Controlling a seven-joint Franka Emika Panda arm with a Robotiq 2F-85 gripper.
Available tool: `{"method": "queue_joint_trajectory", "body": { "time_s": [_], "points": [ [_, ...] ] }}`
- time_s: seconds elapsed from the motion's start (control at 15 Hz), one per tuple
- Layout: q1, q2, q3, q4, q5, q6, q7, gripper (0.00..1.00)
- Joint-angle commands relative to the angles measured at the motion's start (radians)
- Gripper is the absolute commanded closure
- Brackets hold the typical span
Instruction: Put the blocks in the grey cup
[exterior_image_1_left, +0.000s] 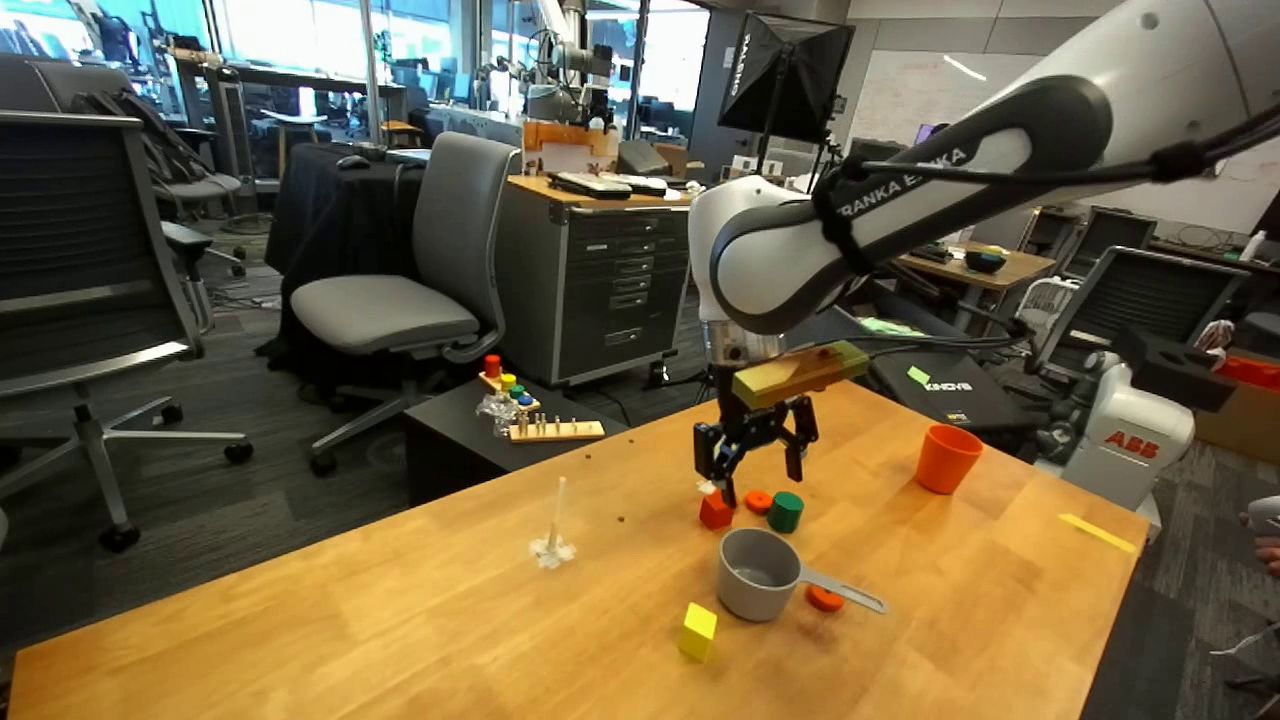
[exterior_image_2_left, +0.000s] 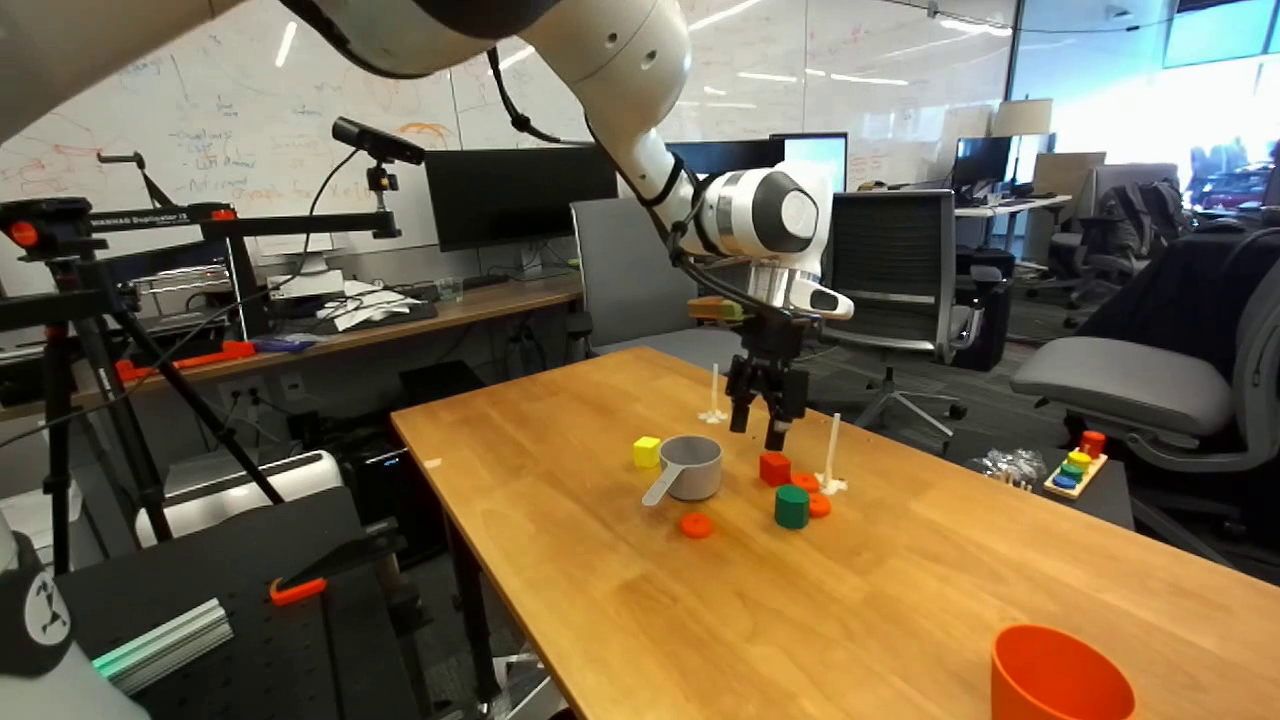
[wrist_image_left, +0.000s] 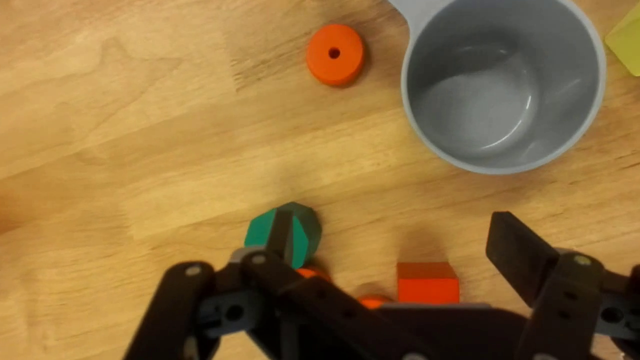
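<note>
Green block (wrist_image_left: 306, 232) below claw (wrist_image_left: 392, 222), left in wrist view; red cube (wrist_image_left: 428, 284) below, mid-gap; grey measuring cup (wrist_image_left: 500, 110) past claw, right; yellow block (wrist_image_left: 626, 42) farther right. Claw spread, nothing held; lowering for red might clip close-set green. Wooden desk (wrist_image_left: 150, 150); cluttered office-lab, grey chair (exterior_image_1_left: 450, 250) beyond claw.
</note>
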Motion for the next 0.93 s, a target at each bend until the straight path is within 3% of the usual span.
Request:
{"method": "queue_joint_trajectory", "body": {
  "time_s": [0.0,0.47,0.73,0.8,0.87],
  "points": [
    [0.010,0.134,-0.013,0.233,0.010,-0.132,-0.031,0.00],
    [0.016,0.318,-0.018,0.520,-0.024,-0.222,-0.051,0.00],
    [0.018,0.391,-0.018,0.612,-0.020,-0.237,-0.052,0.00],
    [0.021,0.394,-0.028,0.611,-0.009,-0.229,-0.058,0.08],
    [0.023,0.406,-0.029,0.623,-0.012,-0.228,-0.062,0.26]
  ]
}}
